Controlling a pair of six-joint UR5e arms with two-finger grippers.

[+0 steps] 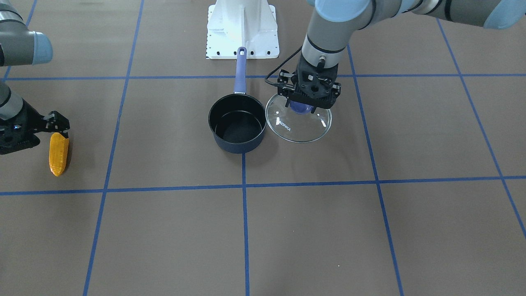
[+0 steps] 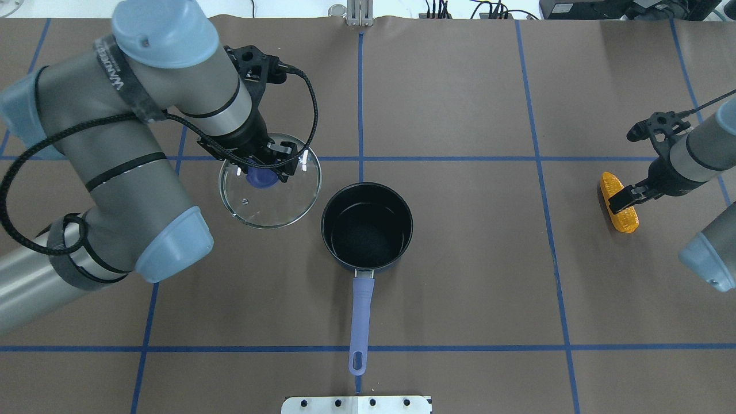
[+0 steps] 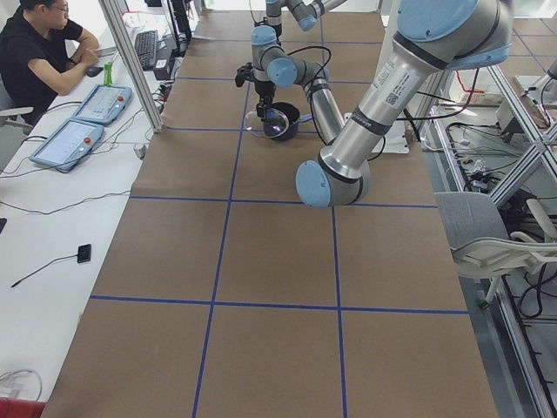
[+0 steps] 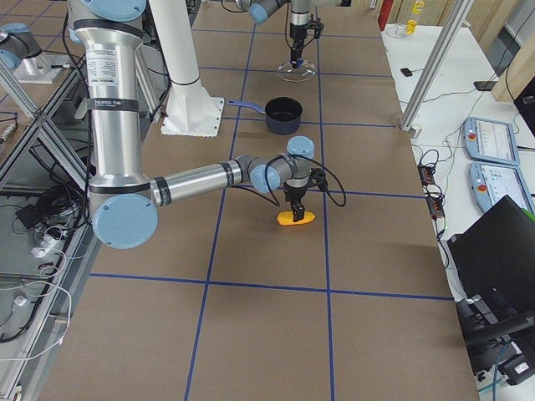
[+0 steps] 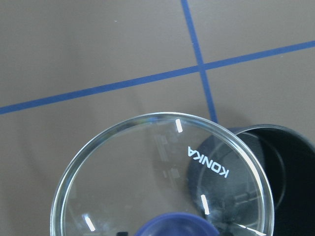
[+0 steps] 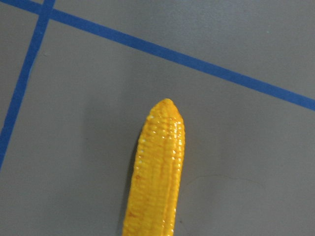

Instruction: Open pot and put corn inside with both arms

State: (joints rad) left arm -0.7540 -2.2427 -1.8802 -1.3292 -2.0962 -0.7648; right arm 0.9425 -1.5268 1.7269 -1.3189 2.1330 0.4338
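Note:
The pot (image 1: 240, 146) stands open mid-table, its lavender handle (image 2: 361, 316) pointing toward the robot base. My left gripper (image 2: 263, 172) is shut on the blue knob (image 5: 177, 226) of the clear glass lid (image 2: 270, 204) and holds the lid well above the table, beside the pot. The pot's rim shows through the lid in the left wrist view (image 5: 290, 162). The corn (image 2: 622, 217) lies flat on the table far to the right. My right gripper (image 2: 624, 198) is above the corn, jaws open. The right wrist view shows the corn's tip (image 6: 157, 177) and no fingers.
The white base pedestal (image 1: 242, 28) stands behind the pot's handle. Blue tape lines (image 1: 244, 222) grid the brown table cover. An operator (image 3: 43, 52) sits at a side desk beyond the table's edge.

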